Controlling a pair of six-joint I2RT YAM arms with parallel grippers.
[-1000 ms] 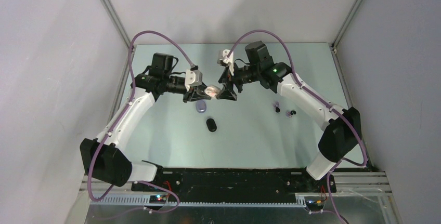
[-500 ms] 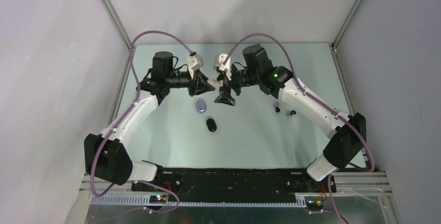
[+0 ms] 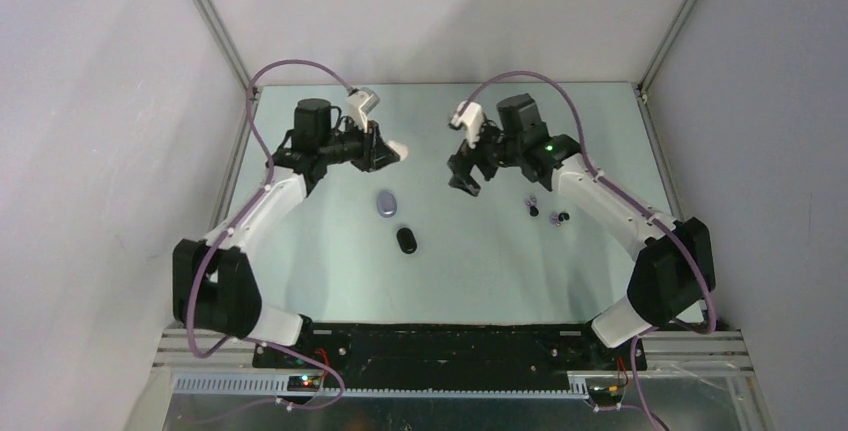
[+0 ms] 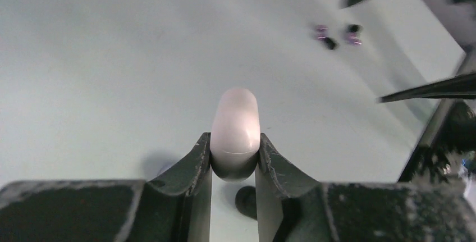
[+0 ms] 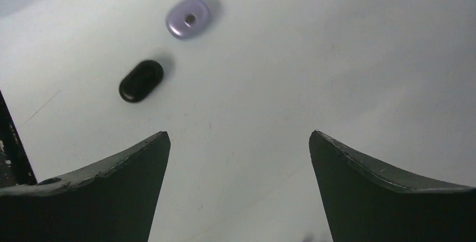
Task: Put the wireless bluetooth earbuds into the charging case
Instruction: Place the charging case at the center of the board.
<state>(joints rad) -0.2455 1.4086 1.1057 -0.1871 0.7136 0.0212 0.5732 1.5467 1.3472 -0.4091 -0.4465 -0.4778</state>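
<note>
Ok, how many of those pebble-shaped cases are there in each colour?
white case: 1, pinched in the left gripper
lavender case: 1, lying on the table
black case: 1, lying on the table
Total: 3 cases

Lab enclosure, grey panels (image 3: 90,101), aluminium framing (image 3: 212,26)

A pale green worktop (image 3: 480,261) sits boxed in by plain white walls (image 3: 100,101), with slanted aluminium posts (image 3: 212,21) rising from its two far corners. Along its near edge run a black mounting plate (image 3: 450,341) and a slotted metal rail (image 3: 440,384) carrying small boards (image 3: 305,381) with lit indicator lamps.
</note>
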